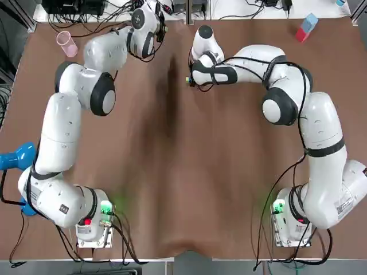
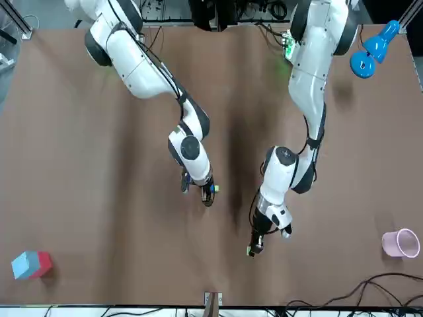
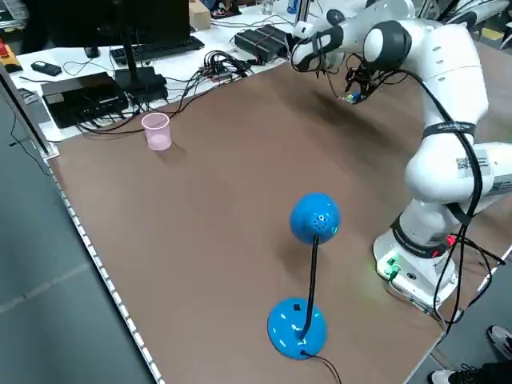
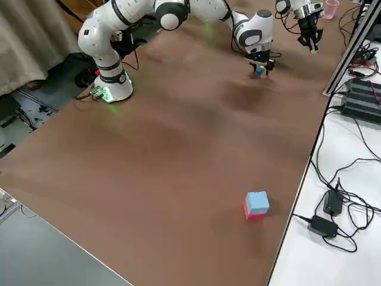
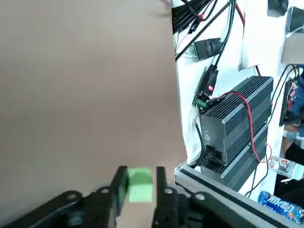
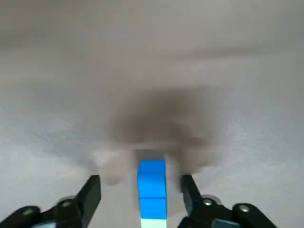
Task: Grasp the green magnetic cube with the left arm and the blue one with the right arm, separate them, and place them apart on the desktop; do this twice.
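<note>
Placement step. Your left claw (image 5: 140, 172) clamps the green cube (image 5: 140, 187) near the far edge of the surface (image 5: 85, 71). The right claw (image 6: 139, 182) stands wide open astride the blue cube (image 6: 152, 183) (apparently set down). Next, release green.

No text can be read anywhere. The sticker (image 3: 463, 164) on the left arm (image 3: 438, 68), at the right of the left side view, is too small.

My left arm (image 1: 57, 143) and right arm (image 1: 321, 126) are glossy white, rounded shells with black rings at the joints, and a thin black cable (image 1: 300, 109) runs along the right one. Each base (image 1: 92, 230) glows green beside a small printed label (image 1: 63, 209), and my left hand (image 5: 140, 186) and right hand (image 6: 139, 192) have black fingers (image 6: 92, 192).
</note>
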{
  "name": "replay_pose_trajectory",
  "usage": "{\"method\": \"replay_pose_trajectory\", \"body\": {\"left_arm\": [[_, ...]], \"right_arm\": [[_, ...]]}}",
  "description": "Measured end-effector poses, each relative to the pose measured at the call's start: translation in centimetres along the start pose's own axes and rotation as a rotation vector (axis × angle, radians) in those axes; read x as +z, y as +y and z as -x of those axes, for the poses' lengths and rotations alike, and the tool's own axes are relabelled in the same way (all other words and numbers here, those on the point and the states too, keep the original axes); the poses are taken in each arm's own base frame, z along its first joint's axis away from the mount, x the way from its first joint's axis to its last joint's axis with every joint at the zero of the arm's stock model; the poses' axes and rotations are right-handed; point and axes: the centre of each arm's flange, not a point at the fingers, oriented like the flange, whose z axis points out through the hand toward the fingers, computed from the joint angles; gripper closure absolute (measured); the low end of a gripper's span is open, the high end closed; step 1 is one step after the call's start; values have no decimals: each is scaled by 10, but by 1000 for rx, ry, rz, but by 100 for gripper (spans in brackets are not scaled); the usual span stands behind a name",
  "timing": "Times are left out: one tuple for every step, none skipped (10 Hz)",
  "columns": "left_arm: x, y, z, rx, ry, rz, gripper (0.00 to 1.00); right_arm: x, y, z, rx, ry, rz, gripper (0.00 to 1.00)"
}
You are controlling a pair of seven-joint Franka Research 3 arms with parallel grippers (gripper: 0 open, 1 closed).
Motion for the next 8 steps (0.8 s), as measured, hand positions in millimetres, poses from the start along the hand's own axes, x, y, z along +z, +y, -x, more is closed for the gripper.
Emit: {"method": "replay_pose_trajectory", "body": {"left_arm": [[0,-1,15,44,-12,12,61],[-4,5,26,58,-18,19,45],[-9,10,32,62,-14,-31,31],[-16,12,39,38,2,-151,15],[-28,14,48,-26,16,-275,0],[-38,13,57,-101,22,-380,0],[-43,5,67,-155,25,-470,0],[-44,-5,77,-200,27,-534,0]], "right_arm": [[0,1,1,-1,2,3,30],[0,1,1,-2,4,8,34],[0,2,1,-1,9,16,39],[-1,3,1,-1,14,22,44],[-1,1,0,2,14,22,45],[-2,0,-1,4,14,22,47],[-2,0,-2,5,15,23,47],[-3,0,-1,4,15,24,58]]}}
